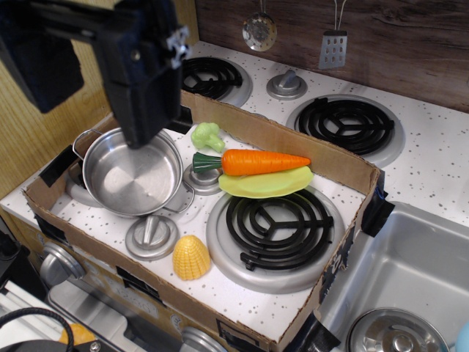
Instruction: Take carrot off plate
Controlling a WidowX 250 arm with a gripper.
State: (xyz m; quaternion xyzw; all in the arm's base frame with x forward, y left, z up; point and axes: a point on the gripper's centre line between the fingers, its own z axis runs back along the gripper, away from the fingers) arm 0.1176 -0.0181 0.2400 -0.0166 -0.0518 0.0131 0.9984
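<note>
The corn cob (191, 257) lies before the carrot (256, 161) on the plate (272, 185); whether the fingers (139, 136) are apart is unclear.

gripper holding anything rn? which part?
Nothing held. The gripper hangs over the pot; whether its jaws are open can't be told. The carrot lies untouched on the plate.

We see: dark wood wall (410, 37) upper right | white speckled counter (440, 169) | steel sink (410, 271) lower right | yellow panel (29, 139) left
</note>
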